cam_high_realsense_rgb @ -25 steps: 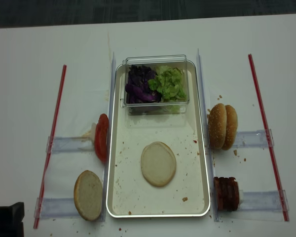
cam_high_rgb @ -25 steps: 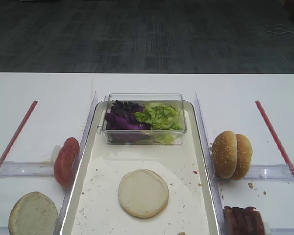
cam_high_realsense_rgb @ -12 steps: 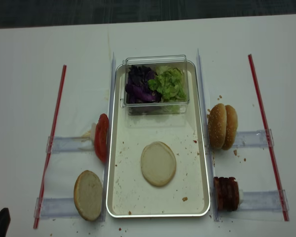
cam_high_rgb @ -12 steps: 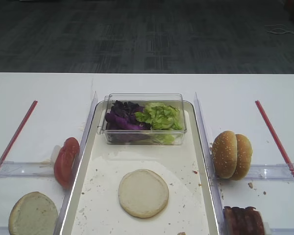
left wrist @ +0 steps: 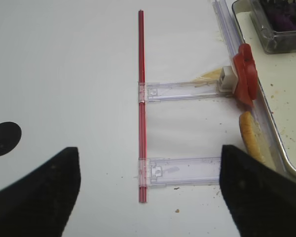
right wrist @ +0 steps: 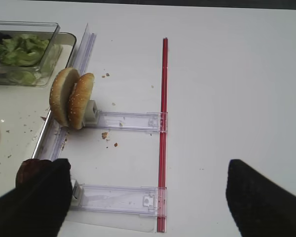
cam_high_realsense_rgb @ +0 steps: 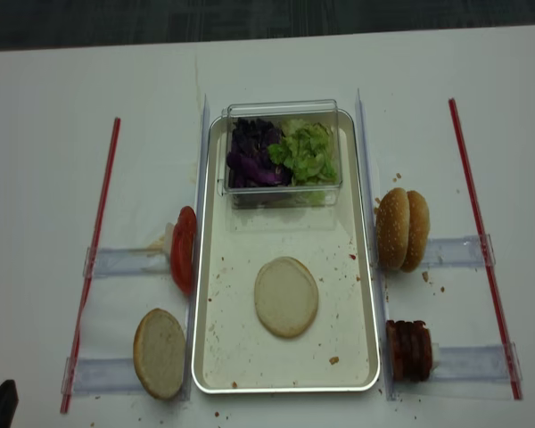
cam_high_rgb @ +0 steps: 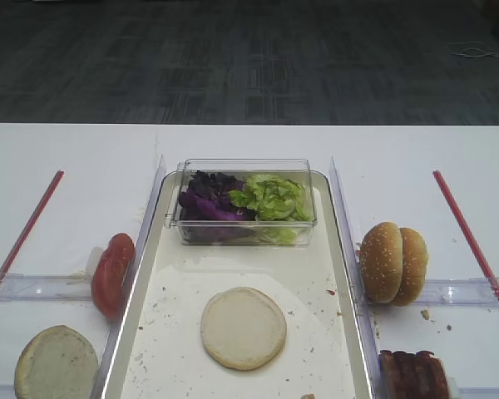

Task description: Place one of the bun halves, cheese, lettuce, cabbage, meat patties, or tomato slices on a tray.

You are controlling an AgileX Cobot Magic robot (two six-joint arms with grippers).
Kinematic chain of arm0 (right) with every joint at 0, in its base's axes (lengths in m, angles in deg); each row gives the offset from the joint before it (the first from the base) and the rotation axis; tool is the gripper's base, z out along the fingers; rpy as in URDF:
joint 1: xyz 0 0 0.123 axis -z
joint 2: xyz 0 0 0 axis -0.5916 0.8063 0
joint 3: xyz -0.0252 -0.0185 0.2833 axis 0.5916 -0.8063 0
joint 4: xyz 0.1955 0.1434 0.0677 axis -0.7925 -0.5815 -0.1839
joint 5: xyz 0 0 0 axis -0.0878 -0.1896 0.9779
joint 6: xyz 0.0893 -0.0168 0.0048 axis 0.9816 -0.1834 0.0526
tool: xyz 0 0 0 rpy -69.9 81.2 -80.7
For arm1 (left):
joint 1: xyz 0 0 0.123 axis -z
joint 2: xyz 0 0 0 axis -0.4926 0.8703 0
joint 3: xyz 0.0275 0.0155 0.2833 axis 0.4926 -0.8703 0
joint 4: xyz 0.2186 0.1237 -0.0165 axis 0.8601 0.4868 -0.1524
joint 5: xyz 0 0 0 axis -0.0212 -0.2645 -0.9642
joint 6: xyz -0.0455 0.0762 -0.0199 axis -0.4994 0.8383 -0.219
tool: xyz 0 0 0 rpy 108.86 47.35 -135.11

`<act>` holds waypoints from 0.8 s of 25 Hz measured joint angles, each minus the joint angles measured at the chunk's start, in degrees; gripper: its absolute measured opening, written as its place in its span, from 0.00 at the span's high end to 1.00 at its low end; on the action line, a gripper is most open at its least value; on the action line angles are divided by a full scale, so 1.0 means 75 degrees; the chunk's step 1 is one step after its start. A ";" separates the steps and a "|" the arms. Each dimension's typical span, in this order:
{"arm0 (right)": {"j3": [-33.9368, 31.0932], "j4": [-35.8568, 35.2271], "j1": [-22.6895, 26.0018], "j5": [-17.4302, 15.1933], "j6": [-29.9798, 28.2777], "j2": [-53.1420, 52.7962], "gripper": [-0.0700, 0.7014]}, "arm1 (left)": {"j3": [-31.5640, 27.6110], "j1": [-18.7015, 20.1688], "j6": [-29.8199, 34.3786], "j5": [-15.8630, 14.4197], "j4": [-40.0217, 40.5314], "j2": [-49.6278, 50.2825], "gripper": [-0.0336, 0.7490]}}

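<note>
A pale cream bun half (cam_high_realsense_rgb: 286,296) lies flat in the near middle of the tray (cam_high_realsense_rgb: 216,357). A clear box at the tray's far end holds lettuce (cam_high_realsense_rgb: 305,152) and cabbage (cam_high_realsense_rgb: 252,153). Tomato slices (cam_high_realsense_rgb: 184,249) stand on edge left of the tray, and meat patties (cam_high_realsense_rgb: 410,349) stand on its right. No cheese shows. My left gripper (left wrist: 150,192) hangs open over the table left of the tray, holding nothing. My right gripper (right wrist: 148,197) is open and empty above the near right rack.
A greyer bun half (cam_high_realsense_rgb: 160,353) lies at the tray's near left. Sesame buns (cam_high_realsense_rgb: 403,229) stand on edge on the right. Clear racks (cam_high_realsense_rgb: 125,260) and red strips (cam_high_realsense_rgb: 99,232) flank the tray. A dark bit of the left arm (cam_high_realsense_rgb: 0,410) shows at the corner.
In the realsense view the dark part of the left arm has drawn back into the lower left corner. None of the food has moved.
</note>
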 joint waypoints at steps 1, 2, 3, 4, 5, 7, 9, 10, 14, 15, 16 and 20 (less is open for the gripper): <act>0.0000 0.0000 0.0000 0.0000 0.0000 0.0000 0.05 | 0.0000 0.0000 0.0000 0.0000 0.0000 0.0000 0.23; 0.0000 0.0000 0.0000 0.0000 0.0000 0.0000 0.05 | 0.0000 0.0000 0.0000 0.0000 0.0000 0.0000 0.23; 0.0000 0.0000 0.0000 0.0000 0.0000 0.0000 0.05 | 0.0000 0.0000 0.0013 0.0000 0.0000 0.0000 0.23; 0.0000 0.0000 0.0000 0.0000 0.0000 0.0000 0.05 | 0.0000 0.0000 0.0013 0.0000 0.0000 0.0000 0.23; 0.0000 0.0000 0.0000 0.0000 0.0000 0.0000 0.05 | 0.0000 0.0000 0.0013 0.0000 0.0000 0.0000 0.23; 0.0000 0.0000 0.0000 0.0000 0.0000 0.0000 0.05 | 0.0000 0.0000 0.0013 0.0000 0.0000 0.0000 0.23; 0.0000 0.0000 0.0000 0.0000 0.0000 0.0000 0.05 | 0.0000 0.0000 0.0013 0.0000 0.0000 0.0000 0.23; 0.0000 0.0000 0.0000 0.0000 0.0000 0.0000 0.05 | 0.0000 0.0000 0.0013 0.0000 0.0000 0.0000 0.23; 0.0000 0.0000 0.0000 0.0000 0.0000 0.0000 0.05 | 0.0000 0.0000 0.0013 0.0000 0.0000 0.0000 0.24; 0.0000 0.0000 0.0000 0.0000 0.0000 0.0000 0.05 | 0.0000 0.0000 0.0013 0.0000 0.0000 0.0000 0.24; 0.0000 0.0000 0.0000 0.0000 0.0000 0.0000 0.05 | 0.0000 0.0000 0.0013 0.0000 0.0000 0.0000 0.24; 0.0000 0.0000 0.0000 0.0000 0.0000 0.0000 0.05 | 0.0000 0.0000 0.0013 0.0000 0.0000 0.0000 0.24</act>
